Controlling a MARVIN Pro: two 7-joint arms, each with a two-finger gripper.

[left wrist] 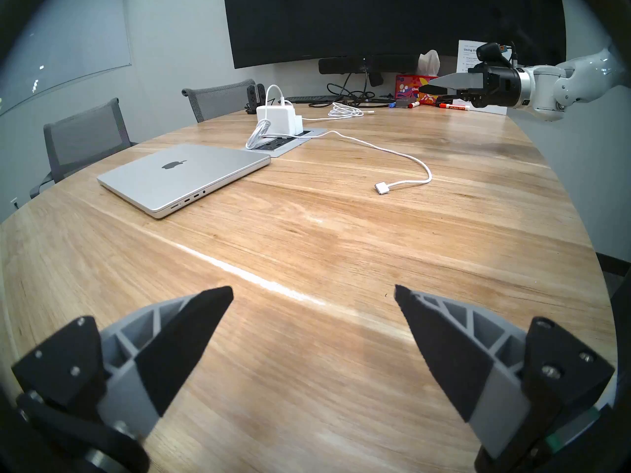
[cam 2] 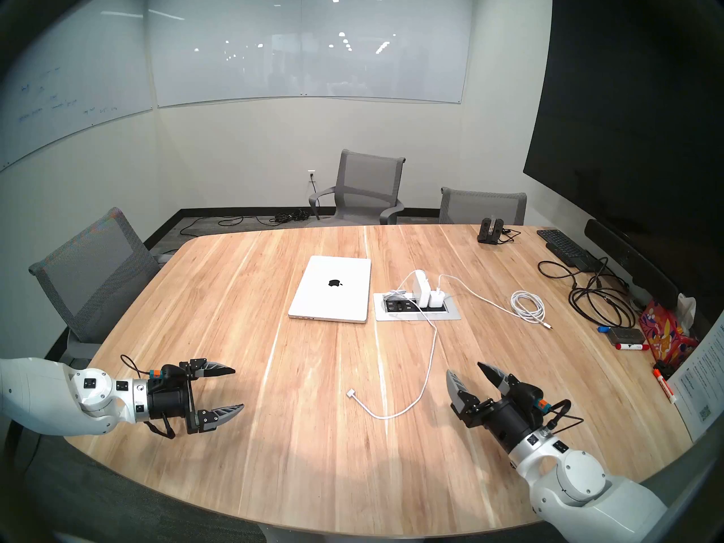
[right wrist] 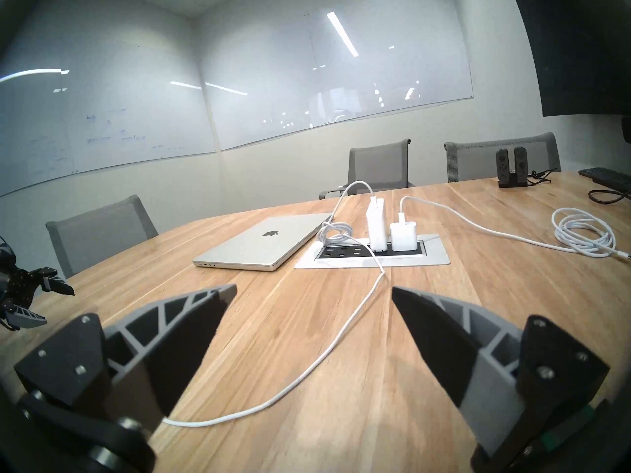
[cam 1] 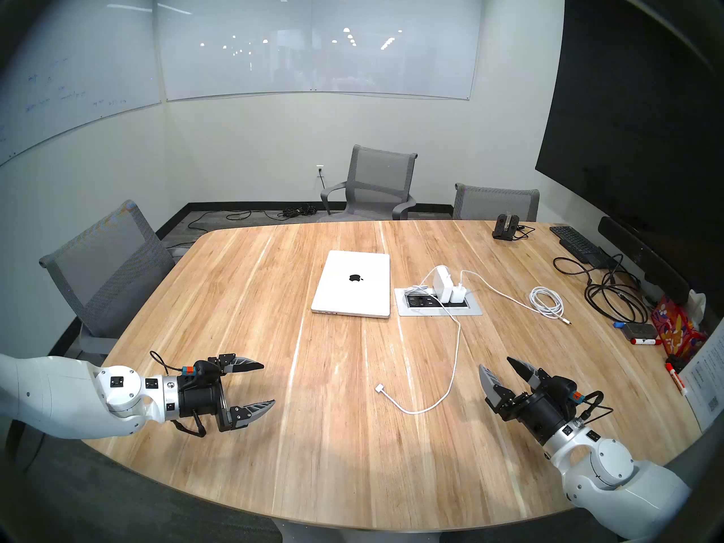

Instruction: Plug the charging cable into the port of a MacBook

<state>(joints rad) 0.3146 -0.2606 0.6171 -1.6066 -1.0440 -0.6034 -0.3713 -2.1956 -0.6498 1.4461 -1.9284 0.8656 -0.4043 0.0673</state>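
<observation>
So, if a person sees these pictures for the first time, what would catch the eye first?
Probably the slim silver closed laptop with the black apple logo, lying mid-table on the pale wooden table. Next, the long thin white charging cable snaking toward the robot, its flat connector lying loose. Finally, the left gripper and right gripper, both open and empty, frame the near edge.

Laptop [cam 1: 352, 283]: slim silver, lid shut, black apple logo, flat on worktop [cam 1: 243, 295], well ahead of both grippers. Charging cable [cam 1: 454, 358]: thin white, flat silver-white connector free, lying between left gripper [cam 1: 268, 383] and right gripper [cam 1: 495, 364], nearer right, touching neither.
</observation>
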